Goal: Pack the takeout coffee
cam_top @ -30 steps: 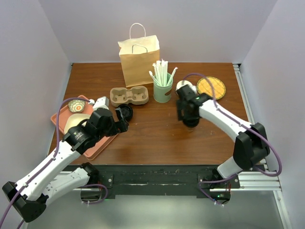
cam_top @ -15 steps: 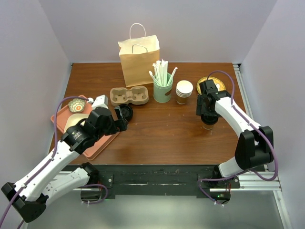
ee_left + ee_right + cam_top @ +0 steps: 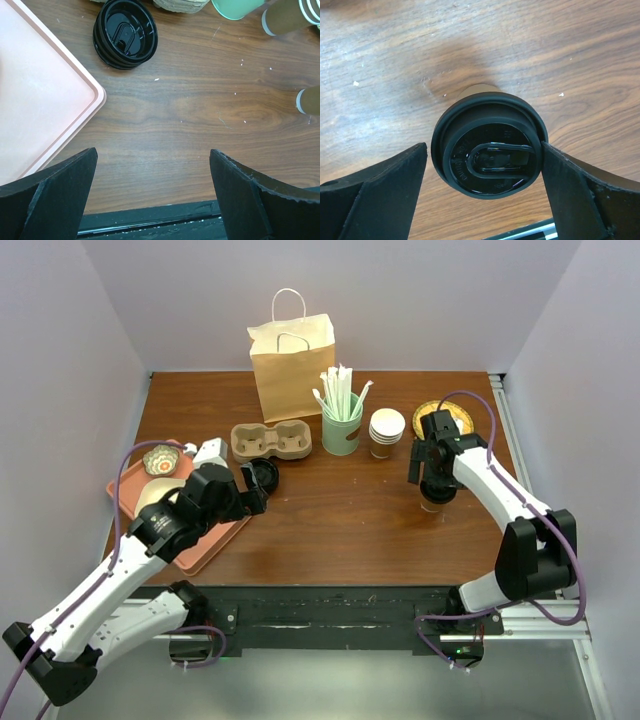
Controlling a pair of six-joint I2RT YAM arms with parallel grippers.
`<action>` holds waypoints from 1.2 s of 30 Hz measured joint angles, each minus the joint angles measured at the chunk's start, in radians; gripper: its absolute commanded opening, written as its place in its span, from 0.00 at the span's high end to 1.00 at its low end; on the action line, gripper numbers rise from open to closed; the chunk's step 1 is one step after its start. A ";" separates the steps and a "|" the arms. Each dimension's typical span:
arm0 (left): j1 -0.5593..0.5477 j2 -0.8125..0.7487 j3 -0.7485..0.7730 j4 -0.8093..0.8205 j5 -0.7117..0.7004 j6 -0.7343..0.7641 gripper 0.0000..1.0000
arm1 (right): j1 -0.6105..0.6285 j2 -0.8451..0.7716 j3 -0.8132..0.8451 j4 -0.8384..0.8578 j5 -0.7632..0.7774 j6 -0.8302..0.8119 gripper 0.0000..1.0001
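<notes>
- Top external: the takeout coffee (image 3: 437,501) stands upright on the wooden table (image 3: 340,520), right of centre. It is well apart from the paper bag (image 3: 292,365) at the back, nearer the stack of white-topped cups (image 3: 386,432).
- The right gripper (image 3: 434,488) hangs directly over it.
- The left gripper (image 3: 252,496) sits beside the black lids (image 3: 264,476), over the edge of the pink tray (image 3: 125,488).
- Left wrist: the left gripper (image 3: 152,195) is spread wide with nothing but bare table between its fingers. The black lids (image 3: 125,34) lie beyond, just off the tray's corner.
- Right wrist: the right gripper (image 3: 484,150) stands open astride the coffee's black lid (image 3: 490,145). A sliver of table shows at the left finger (image 3: 380,195). Contact on the other side cannot be judged.
</notes>
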 measured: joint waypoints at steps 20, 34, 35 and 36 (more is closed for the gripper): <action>0.037 0.299 0.375 0.008 -0.068 0.063 0.04 | 0.000 -0.103 0.128 -0.177 -0.022 0.021 0.03; 0.294 0.706 0.899 0.153 -0.070 0.193 0.16 | 0.170 -0.429 0.290 -0.299 -0.389 0.071 0.04; 0.304 0.744 0.938 0.168 -0.066 0.195 0.16 | 0.170 -0.449 0.290 -0.311 -0.412 0.071 0.04; 0.316 0.779 0.969 0.179 -0.052 0.196 0.19 | 0.170 -0.462 0.291 -0.318 -0.431 0.071 0.04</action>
